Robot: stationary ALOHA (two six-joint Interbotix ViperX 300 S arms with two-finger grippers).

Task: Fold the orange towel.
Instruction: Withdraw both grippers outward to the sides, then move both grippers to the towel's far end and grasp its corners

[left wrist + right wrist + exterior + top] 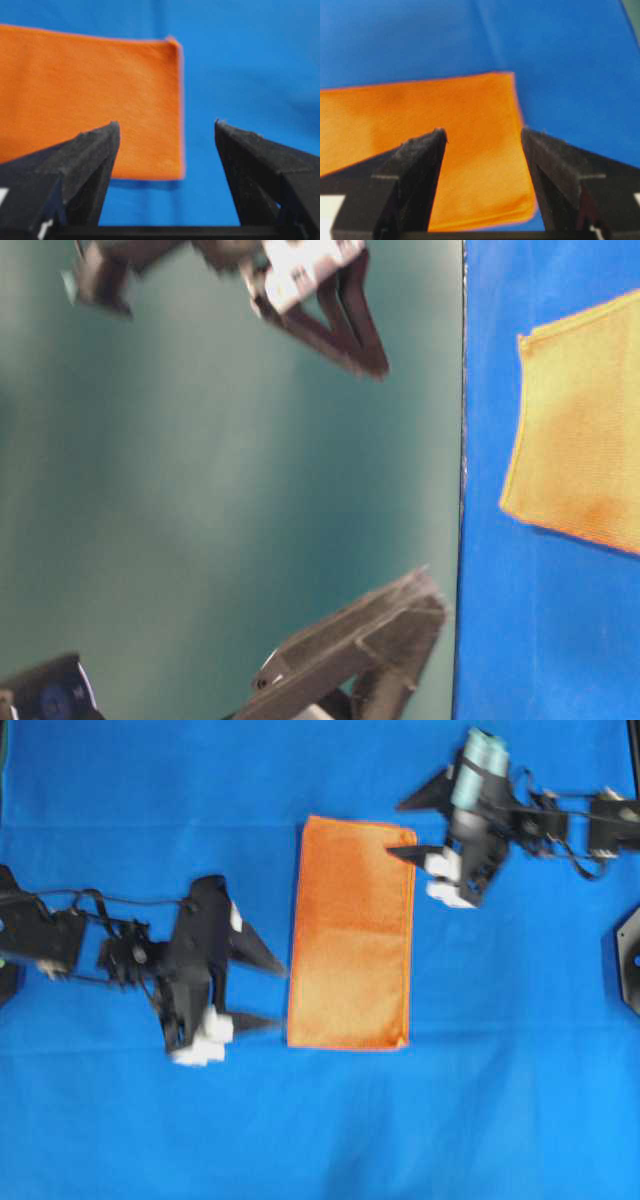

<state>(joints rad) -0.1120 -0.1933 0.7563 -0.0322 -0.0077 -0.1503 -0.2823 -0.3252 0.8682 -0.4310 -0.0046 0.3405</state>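
The orange towel lies flat on the blue cloth as a tall narrow rectangle, folded in half. It also shows in the table-level view, the left wrist view and the right wrist view. My left gripper is open and empty, just left of the towel's lower left corner. My right gripper is open and empty, with one fingertip over the towel's upper right corner. In the right wrist view the towel's corner lies between the open fingers.
The blue cloth covers the whole table. A black fixture sits at the right edge. In the table-level view the table's edge runs down the picture with a teal wall behind.
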